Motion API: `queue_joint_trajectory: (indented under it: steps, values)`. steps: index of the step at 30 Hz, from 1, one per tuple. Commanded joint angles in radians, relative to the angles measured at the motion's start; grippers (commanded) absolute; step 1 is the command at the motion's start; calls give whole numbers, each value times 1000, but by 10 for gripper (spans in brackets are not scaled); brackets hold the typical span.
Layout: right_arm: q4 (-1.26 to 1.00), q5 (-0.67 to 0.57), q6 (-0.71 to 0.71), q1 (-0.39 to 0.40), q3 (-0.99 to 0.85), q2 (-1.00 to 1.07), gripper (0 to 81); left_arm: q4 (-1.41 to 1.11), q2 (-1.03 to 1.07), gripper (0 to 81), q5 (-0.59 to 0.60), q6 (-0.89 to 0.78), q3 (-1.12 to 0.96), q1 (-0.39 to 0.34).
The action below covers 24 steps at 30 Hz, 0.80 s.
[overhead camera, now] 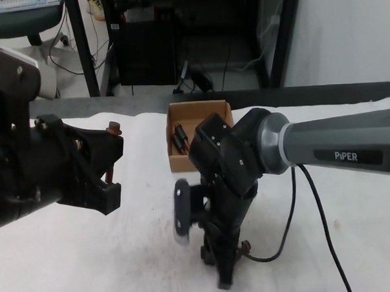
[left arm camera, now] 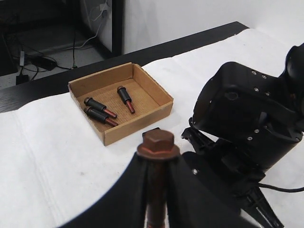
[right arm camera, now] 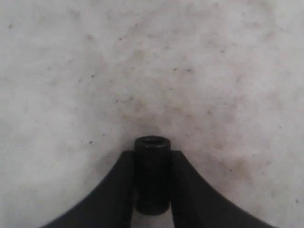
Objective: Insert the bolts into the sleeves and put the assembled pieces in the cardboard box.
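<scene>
We logged left gripper [left arm camera: 156,164] raised, clamped on one upright bolt [left arm camera: 157,145]; right gripper [right arm camera: 152,154] pointing down by the bench's [overhead camera: 58,268] near edge, pinching one sleeve [right arm camera: 152,178]; three assembled pieces [left arm camera: 100,104] in the cardboard box [left arm camera: 137,124].

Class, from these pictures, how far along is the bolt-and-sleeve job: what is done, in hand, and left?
Done: three assembled pieces lie in the cardboard box. In hand: the left end effector grips a bolt, the right end effector a sleeve, held apart. Left: insert this bolt into the sleeve and box the piece.
</scene>
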Motion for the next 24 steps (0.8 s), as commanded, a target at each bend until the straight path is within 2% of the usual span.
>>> queue_joint_trajectory:
  steps: [1, 4, 6, 8, 10, 13, 16, 20, 24]
  values:
    - [-51, 18, 339, -13, -35, -3, 6, -13, -3, 3, -20, -19, -4, 2]
    - [-102, -37, 675, -32, -61, -26, 6, -37, -3, 3, -56, -66, -4, 2]
    - [-181, -158, 887, -52, -63, -47, 6, -63, -3, 3, -78, -95, -4, 2]
    - [-276, -281, 1041, -74, -63, -66, 6, -104, -3, 3, -84, -133, -4, 2]
    - [-398, -390, 1135, -97, -63, -86, 6, -162, -3, 3, -84, -171, -4, 2]
    - [-580, -514, 1213, -131, -63, -120, 6, -305, -3, 3, -60, -241, -4, 2]
    - [-760, -620, 1210, -156, -63, -165, 6, -499, -3, 3, 32, -305, -4, 2]
    - [-973, -682, 1206, -160, -58, -238, 6, -745, 2, 3, 171, -411, -4, 19]
    - [-1125, -685, 1143, -157, 9, -331, 6, -878, 31, 3, 289, -571, -15, 82]
